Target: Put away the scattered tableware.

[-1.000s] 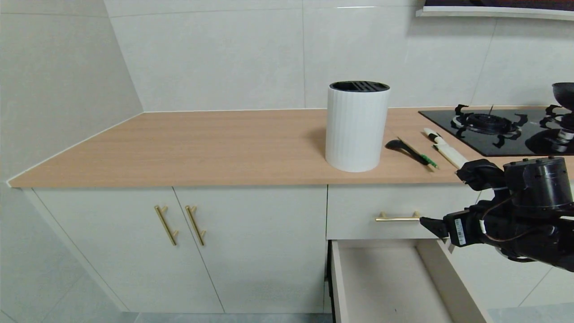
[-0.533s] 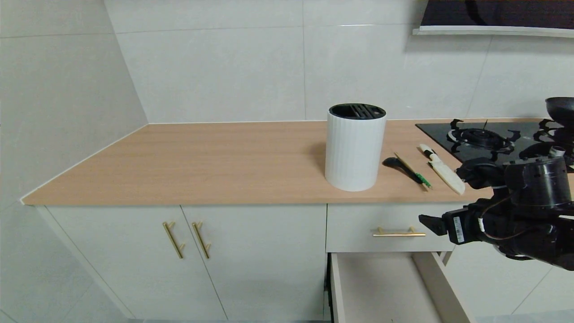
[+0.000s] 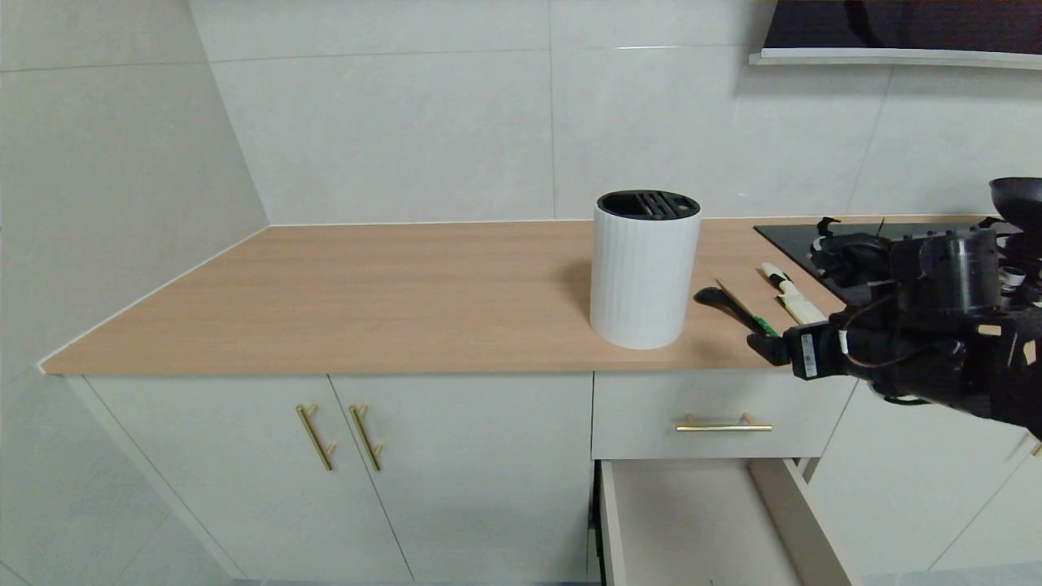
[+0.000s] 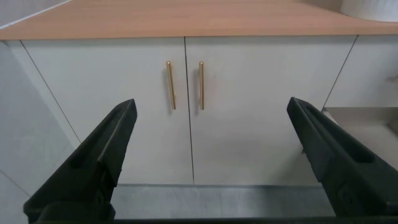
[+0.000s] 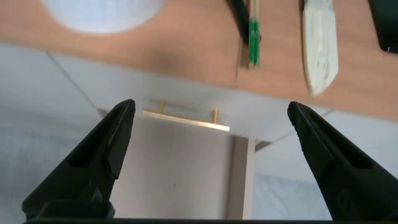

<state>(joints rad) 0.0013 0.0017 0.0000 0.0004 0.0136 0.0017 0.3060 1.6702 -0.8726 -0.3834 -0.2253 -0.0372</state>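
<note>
A white ribbed utensil holder (image 3: 645,273) with a black slotted top stands on the wooden counter (image 3: 407,293). To its right lie a black spoon (image 3: 716,298), chopsticks (image 3: 753,317) with green ends, and a white knife (image 3: 785,293). My right gripper (image 3: 772,350) hangs open at the counter's front edge, just before these pieces. In the right wrist view its gripper (image 5: 208,155) is spread wide, with the chopsticks (image 5: 253,37), the knife (image 5: 319,43) and the holder (image 5: 102,14) beyond it. My left gripper (image 4: 214,155) is open, low in front of the cabinet doors (image 4: 186,106).
A drawer (image 3: 692,521) stands pulled open below the counter, under a shut drawer with a gold handle (image 3: 720,423). A black gas hob (image 3: 822,244) lies at the counter's right end. Tiled walls close the back and left.
My right arm has risen from drawer height to the counter's front edge, nearer the chopsticks and knife. The head camera tilted up early on, so the whole scene sits lower.
</note>
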